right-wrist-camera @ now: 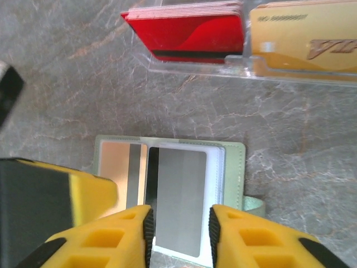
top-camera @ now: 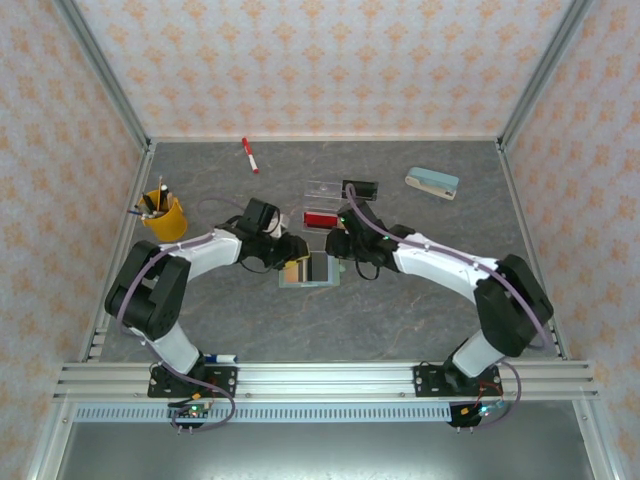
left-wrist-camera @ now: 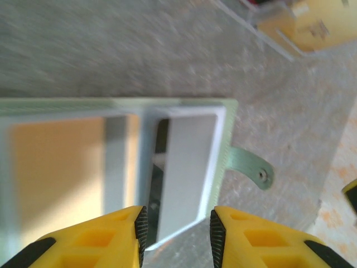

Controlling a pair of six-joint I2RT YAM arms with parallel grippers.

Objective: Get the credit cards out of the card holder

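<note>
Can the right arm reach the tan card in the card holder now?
Probably not cleanly: the left fingers cover part of the tan card, and the right fingers hover over the neighbouring grey pocket.

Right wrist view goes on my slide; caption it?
Right gripper, jaws apart, over the open card holder; red cards and gold cards in the clear tray.

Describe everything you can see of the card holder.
The card holder is a pale green-grey, leather-like folding wallet lying open and flat on the grey table, on the near side of the clear tray. Two clear inner pockets face up: one shows a tan-gold card with a grey stripe, the other a plain grey face. A tab with a snap sticks out one side. The left hand and right hand hover close over it; contact is unclear.
</note>
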